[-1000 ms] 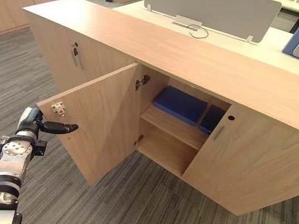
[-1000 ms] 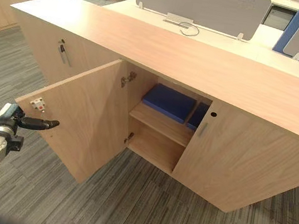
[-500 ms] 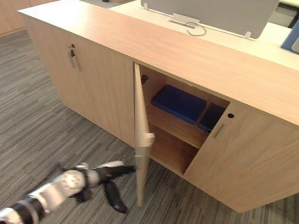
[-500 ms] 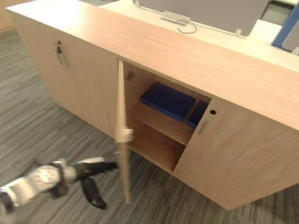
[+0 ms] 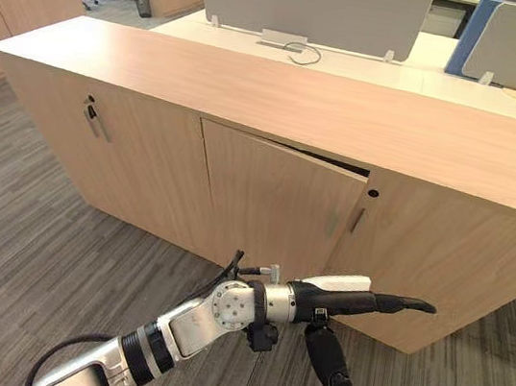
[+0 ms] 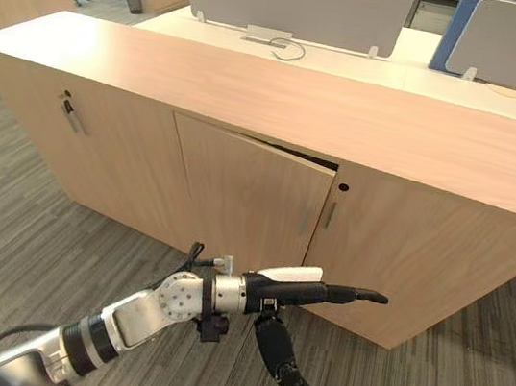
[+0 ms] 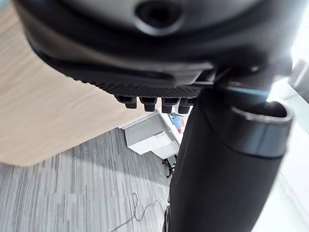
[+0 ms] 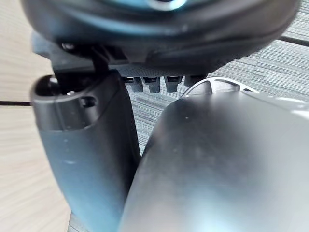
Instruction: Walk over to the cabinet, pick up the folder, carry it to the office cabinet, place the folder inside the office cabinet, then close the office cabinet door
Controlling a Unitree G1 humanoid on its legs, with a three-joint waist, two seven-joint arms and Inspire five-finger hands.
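The light wooden office cabinet door point(image 5: 271, 200) at mid-frame is seen shut but for a dark sliver point(image 5: 340, 165) at its upper right, the folder is judged stowed behind it, and a last push is owed by the dark left hand point(image 5: 324, 300), fingers point(image 5: 402, 303) held straight, at lower centre.

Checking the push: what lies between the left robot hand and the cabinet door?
Nothing; the left eye view shows bare space between left robot hand and door.
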